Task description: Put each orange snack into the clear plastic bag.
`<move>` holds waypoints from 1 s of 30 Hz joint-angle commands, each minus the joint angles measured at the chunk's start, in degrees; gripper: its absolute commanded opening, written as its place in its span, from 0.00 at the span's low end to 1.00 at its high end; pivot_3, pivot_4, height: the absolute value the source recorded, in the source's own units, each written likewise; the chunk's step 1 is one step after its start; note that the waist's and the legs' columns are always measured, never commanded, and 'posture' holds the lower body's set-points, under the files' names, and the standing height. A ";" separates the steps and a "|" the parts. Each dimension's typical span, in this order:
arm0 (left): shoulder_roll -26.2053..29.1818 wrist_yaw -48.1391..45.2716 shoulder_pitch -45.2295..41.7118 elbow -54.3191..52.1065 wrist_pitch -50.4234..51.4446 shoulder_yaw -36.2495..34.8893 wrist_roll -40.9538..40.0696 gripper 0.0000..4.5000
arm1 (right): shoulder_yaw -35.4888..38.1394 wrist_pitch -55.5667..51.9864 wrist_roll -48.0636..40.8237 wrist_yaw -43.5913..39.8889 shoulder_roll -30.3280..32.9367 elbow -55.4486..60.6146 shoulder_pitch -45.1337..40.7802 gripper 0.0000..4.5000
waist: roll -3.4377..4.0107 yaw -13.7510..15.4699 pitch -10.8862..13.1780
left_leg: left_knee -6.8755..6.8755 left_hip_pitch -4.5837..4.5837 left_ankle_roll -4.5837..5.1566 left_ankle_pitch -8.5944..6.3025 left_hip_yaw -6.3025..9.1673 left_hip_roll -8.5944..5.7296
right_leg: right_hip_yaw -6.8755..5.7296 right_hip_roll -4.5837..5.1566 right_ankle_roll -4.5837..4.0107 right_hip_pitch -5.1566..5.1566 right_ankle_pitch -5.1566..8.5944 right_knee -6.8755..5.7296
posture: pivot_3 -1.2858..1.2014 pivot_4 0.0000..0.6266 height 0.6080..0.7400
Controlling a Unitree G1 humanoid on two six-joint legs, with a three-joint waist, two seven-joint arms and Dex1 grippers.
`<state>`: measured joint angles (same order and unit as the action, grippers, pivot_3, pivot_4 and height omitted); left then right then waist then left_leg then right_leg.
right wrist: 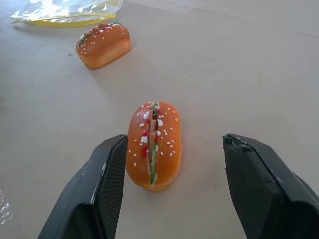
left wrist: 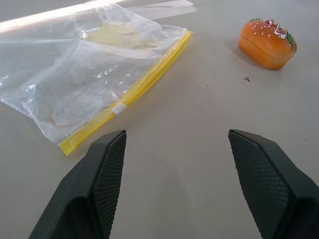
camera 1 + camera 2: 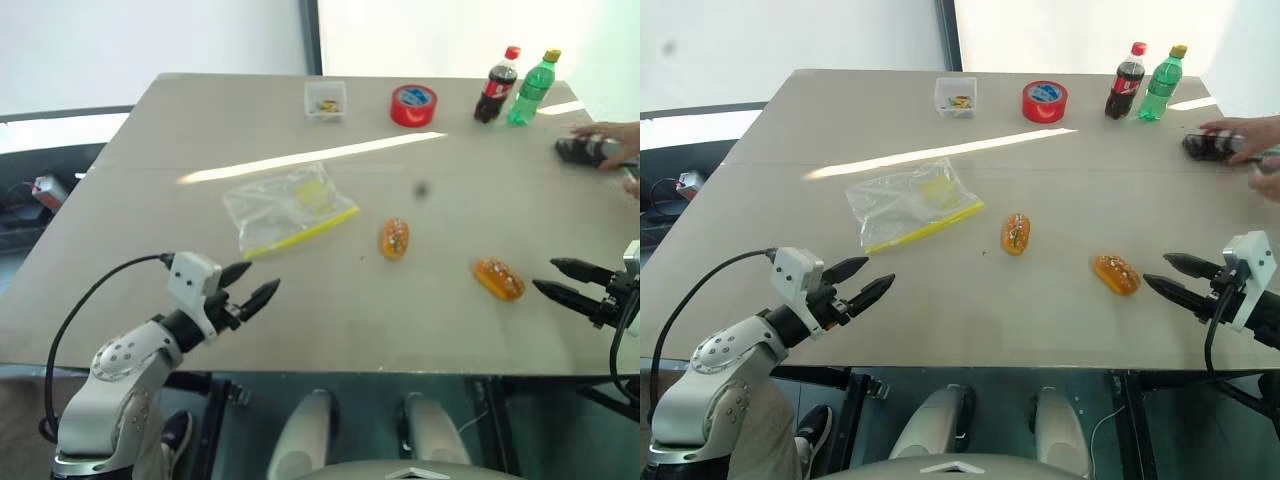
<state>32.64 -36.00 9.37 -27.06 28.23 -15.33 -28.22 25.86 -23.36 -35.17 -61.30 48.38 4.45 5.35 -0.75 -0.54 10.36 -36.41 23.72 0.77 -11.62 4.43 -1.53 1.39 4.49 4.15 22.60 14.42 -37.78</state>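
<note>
Right gripper (image 1: 169,194) wide open, empty, lined up just short of nearer orange snack (image 1: 153,144) on table (image 3: 330,320); best closed across its narrow sides; clear plastic bag (image 3: 285,205) lies beyond second snack (image 3: 394,239).

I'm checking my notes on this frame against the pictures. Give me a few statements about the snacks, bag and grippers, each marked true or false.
1. Both orange snacks lie on the table, outside the bag. True.
2. The right gripper holds a snack. False: it is open, empty, just short of the nearer snack.
3. The left gripper is open. True.
4. The bag's yellow strip faces away from the snacks. False: it runs along the edge nearest them.
5. The red tape roll lies beside the bag. False: it sits farther back, by the bottles.
</note>
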 commanded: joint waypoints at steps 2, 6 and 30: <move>1.08 -0.57 -0.30 -2.09 -0.48 -1.17 -0.85 0.77 | 3.03 1.61 -0.06 0.90 0.36 0.50 -0.89 0.69 | 0.00 0.00 0.00 | 0.00 0.00 0.00 0.00 0.00 0.00 | 0.00 0.00 0.00 0.00 0.00 0.00 | 0.52 0.24 1.00; 1.14 -0.75 -0.70 -1.56 -1.01 -0.95 -0.78 0.77 | 2.99 2.86 0.91 1.69 0.55 -0.94 -2.02 0.69 | 0.00 -0.02 0.00 | 0.00 0.00 0.00 0.00 -0.01 0.00 | 0.01 0.00 0.00 0.00 0.00 0.01 | 0.52 0.24 1.00; 1.64 1.09 -3.49 3.23 3.09 -3.85 -3.02 0.77 | 2.73 1.75 -0.01 1.49 1.03 3.42 -1.89 0.69 | 0.00 0.13 0.00 | 0.00 0.01 0.00 0.00 0.00 0.01 | 0.00 0.00 0.00 0.00 0.00 0.04 | 0.52 0.24 1.00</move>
<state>33.42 -35.91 6.90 -24.91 30.01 -15.99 -29.95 27.74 -20.99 -33.35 -59.62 48.40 3.82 4.09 -0.74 -0.41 10.36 -36.41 23.73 0.77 -11.62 4.43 -1.52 1.38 4.48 4.15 22.60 14.42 -37.76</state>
